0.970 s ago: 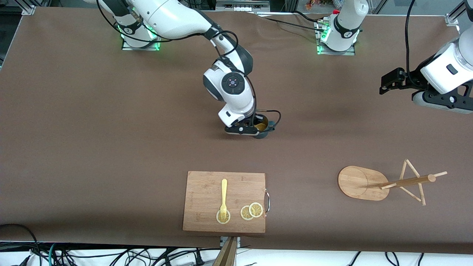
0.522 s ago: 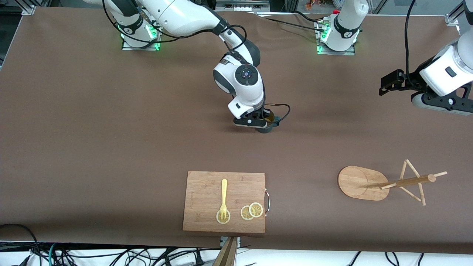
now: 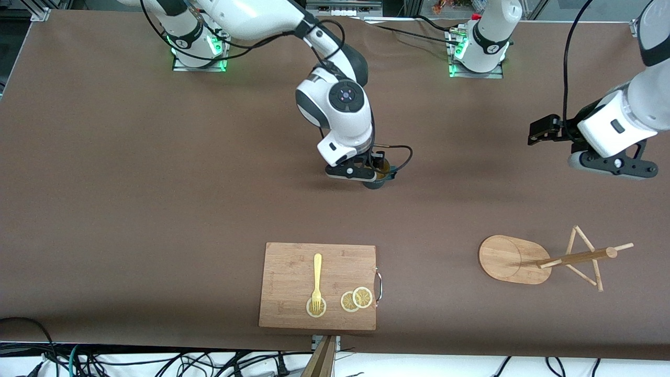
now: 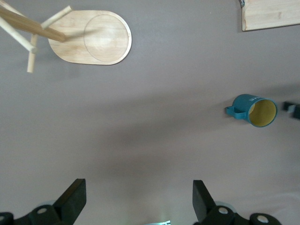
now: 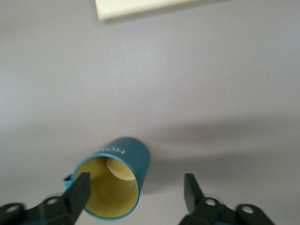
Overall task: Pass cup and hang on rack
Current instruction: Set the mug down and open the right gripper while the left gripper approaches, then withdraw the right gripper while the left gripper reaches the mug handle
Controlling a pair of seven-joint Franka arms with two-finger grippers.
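The dark teal cup [image 3: 375,184] stands upright on the brown table near its middle, yellow inside showing. It also shows in the right wrist view [image 5: 125,161] and the left wrist view [image 4: 257,111]. My right gripper [image 3: 366,175] is open just above it [image 5: 136,182], with one finger over the cup's mouth and the other outside the wall. My left gripper [image 3: 535,133] is open and empty [image 4: 138,186], up over the table at the left arm's end. The rack [image 3: 510,259] stands nearer the front camera than the left gripper, and shows in the left wrist view [image 4: 93,37].
A rectangular wooden cutting board [image 3: 317,285] lies near the table's front edge, nearer the camera than the cup. On it are a yellow fork [image 3: 316,277] and lemon slices [image 3: 356,299]. Bare brown table lies between the cup and the rack.
The right arm and the cup moved toward the left arm's end and a little away from the camera, then the cup stayed while the right gripper opened and rose. The left gripper moved a little toward the cup.
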